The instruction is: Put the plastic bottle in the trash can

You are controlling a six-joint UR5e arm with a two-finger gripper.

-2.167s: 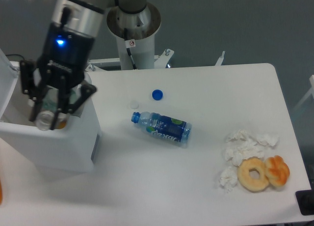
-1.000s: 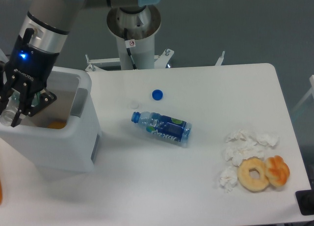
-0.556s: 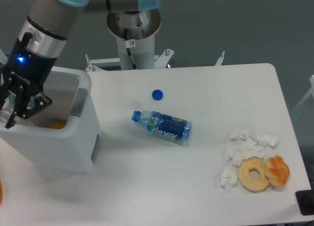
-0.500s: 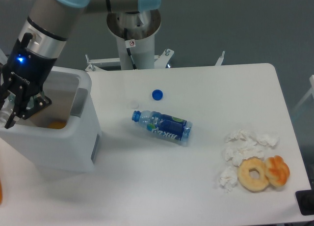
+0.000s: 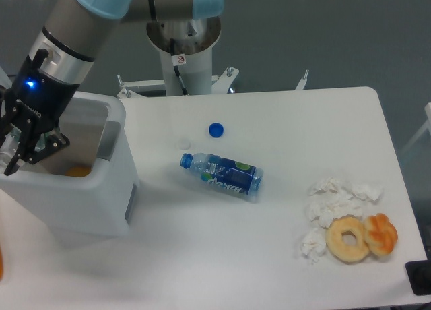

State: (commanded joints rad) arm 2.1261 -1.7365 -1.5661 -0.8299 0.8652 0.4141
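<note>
Tool (image 5: pixel 19 148) grips clear plastic bottle (image 5: pixel 8 148) over boxy white trash can (image 5: pixel 87 195)

Soft, even overhead light is falling across the white surface (image 5: pixel 289 121), throwing only faint shadows. The picture is looking slightly grainy and soft, with the backdrop staying dim and grey.

A white surface (image 5: pixel 283 121) is seen, and at 9 o'clock a white trash can (image 5: pixel 87 195) with an orange patch inside. The end effector (image 5: pixel 20 145) is black, lit by a blue light. A clear bottle (image 5: pixel 222 175) is marked by a blue-and-green label; a loose cap (image 5: pixel 215 129) is blue. White tissues (image 5: pixel 330 202) and golden-brown doughnuts (image 5: pixel 360 237) are seen at 4 o'clock.
</note>
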